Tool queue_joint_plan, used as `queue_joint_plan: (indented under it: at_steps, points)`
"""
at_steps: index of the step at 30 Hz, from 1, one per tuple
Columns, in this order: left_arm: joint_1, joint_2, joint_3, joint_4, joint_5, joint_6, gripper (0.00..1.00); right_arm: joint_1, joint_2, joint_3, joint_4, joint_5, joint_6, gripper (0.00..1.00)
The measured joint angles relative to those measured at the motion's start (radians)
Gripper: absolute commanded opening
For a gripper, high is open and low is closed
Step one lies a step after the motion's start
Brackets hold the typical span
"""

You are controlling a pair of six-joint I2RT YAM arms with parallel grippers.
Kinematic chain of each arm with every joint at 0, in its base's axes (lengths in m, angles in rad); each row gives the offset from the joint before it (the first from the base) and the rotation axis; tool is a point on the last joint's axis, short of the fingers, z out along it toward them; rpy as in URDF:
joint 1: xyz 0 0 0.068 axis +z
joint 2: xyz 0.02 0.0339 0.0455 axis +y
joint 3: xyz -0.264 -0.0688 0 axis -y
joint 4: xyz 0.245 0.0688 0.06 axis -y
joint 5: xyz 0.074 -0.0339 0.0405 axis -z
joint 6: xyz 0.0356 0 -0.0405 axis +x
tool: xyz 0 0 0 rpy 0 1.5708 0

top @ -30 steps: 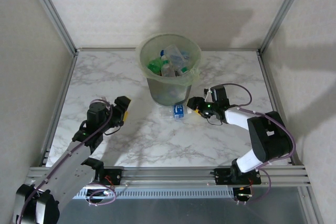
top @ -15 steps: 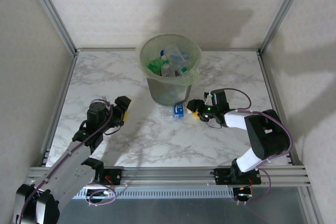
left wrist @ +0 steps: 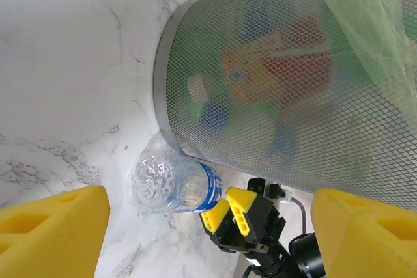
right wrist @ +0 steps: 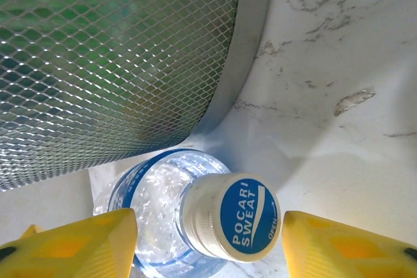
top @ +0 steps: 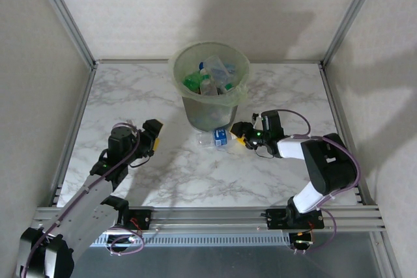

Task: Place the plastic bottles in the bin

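One clear plastic bottle [top: 217, 137] with a blue label lies on its side on the marble table, against the foot of the bin [top: 210, 89]. Several more bottles lie inside the bin. My right gripper [top: 242, 133] is at this bottle's cap end. In the right wrist view the blue-and-white cap [right wrist: 238, 216] sits between the yellow fingers [right wrist: 71, 245], with a small gap on each side, so the jaws are open. My left gripper [top: 154, 135] stands open over the table to the left, facing the bottle [left wrist: 172, 183] and the mesh bin wall [left wrist: 260, 76], with nothing between its fingers [left wrist: 52, 229].
The bin's green bag [left wrist: 371, 4] folds over its rim. Metal frame posts [top: 71, 24] and pale walls close in the table at the back and both sides. A rail [top: 208, 216] runs along the near edge by the arm bases.
My right gripper has stayed at the bottle's cap end and its jaws have narrowed slightly. The bottle has shifted a little left. The left arm has not moved.
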Motion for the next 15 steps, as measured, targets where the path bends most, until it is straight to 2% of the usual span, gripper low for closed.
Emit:
queue_joint_plan:
  at_steps: [6,15]
  points:
    - [0.0,0.0,0.0,0.0,0.0,0.0,0.8,0.011,0.025,0.0,0.024,-0.003,0.012,0.59]
    - [0.0,0.0,0.0,0.0,0.0,0.001,0.8,0.014,0.045,0.002,0.037,-0.003,0.027,0.48]
